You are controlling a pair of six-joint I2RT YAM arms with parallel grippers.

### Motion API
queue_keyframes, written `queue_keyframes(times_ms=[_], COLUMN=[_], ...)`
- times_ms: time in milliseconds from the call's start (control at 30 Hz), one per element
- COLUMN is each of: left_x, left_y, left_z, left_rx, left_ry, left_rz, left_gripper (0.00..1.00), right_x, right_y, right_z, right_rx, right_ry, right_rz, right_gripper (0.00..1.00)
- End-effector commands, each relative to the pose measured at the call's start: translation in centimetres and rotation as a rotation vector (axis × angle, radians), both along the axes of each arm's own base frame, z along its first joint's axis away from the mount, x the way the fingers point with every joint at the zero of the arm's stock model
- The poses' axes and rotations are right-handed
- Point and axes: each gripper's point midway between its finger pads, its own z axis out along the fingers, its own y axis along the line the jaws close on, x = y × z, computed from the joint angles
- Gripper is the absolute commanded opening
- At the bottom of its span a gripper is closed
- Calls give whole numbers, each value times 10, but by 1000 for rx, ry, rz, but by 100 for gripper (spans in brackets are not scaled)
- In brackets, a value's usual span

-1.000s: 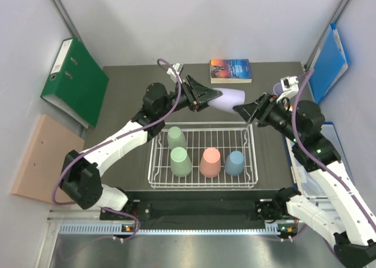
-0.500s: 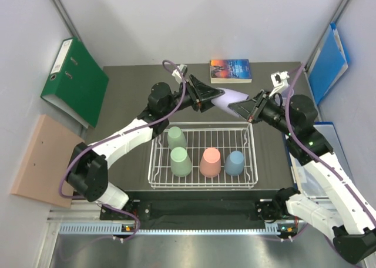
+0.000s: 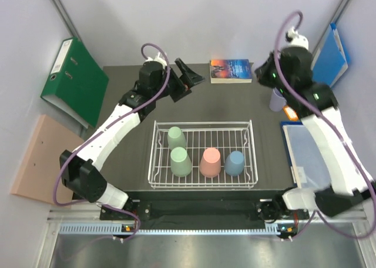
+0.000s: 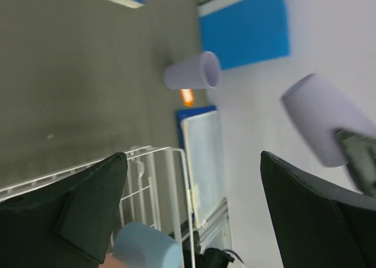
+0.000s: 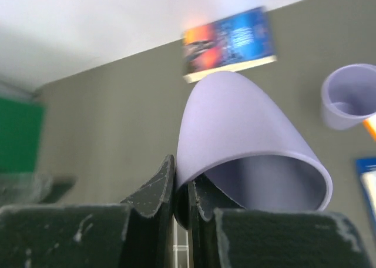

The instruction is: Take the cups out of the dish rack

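Top view: dish rack (image 3: 202, 124) holds 4: green cups (image 3: 180, 161), pink cup (image 3: 210, 162), blue cup (image 3: 235, 162). Standing lavender cup (image 3: 276, 99) on surface (image 3: 129, 115), far right. Book (image 3: 231, 70) title unreadable.

Left wrist: left fingers (image 4: 88, 209) spread, empty.

Right wrist: right fingers (image 5: 150, 191) pinch held lavender cup (image 5: 235, 121) by thin wall only. It could pivot, slip, or knock the standing one at set-down.

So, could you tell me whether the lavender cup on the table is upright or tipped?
Upright: the lavender cup stands on the table, mouth up, its hollow inside visible from the right wrist.
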Motion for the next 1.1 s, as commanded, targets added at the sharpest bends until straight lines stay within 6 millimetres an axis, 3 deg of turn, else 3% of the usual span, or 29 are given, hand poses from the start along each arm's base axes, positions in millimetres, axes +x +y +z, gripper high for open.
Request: queue_keyframes(times_ms=[0, 167, 200, 467, 1067], left_x=[-14, -27, -29, -34, -30], left_y=[28, 42, 45, 55, 45], left_z=[-54, -82, -83, -93, -125], left_rx=[149, 228, 241, 292, 314], left_ry=[171, 262, 264, 268, 337], left_rz=[113, 143, 149, 161, 128], left_gripper=[99, 99, 99, 98, 97], right_x=[44, 77, 90, 123, 161], right_y=[-38, -33, -37, -46, -61], right_z=[-50, -89, -101, -169, -252], right_rx=[-209, -166, -156, -142, -123], right_ry=[266, 451, 490, 659, 797], right_rz=[-276, -229, -245, -255, -300], right_gripper=[0, 0, 0, 0, 0])
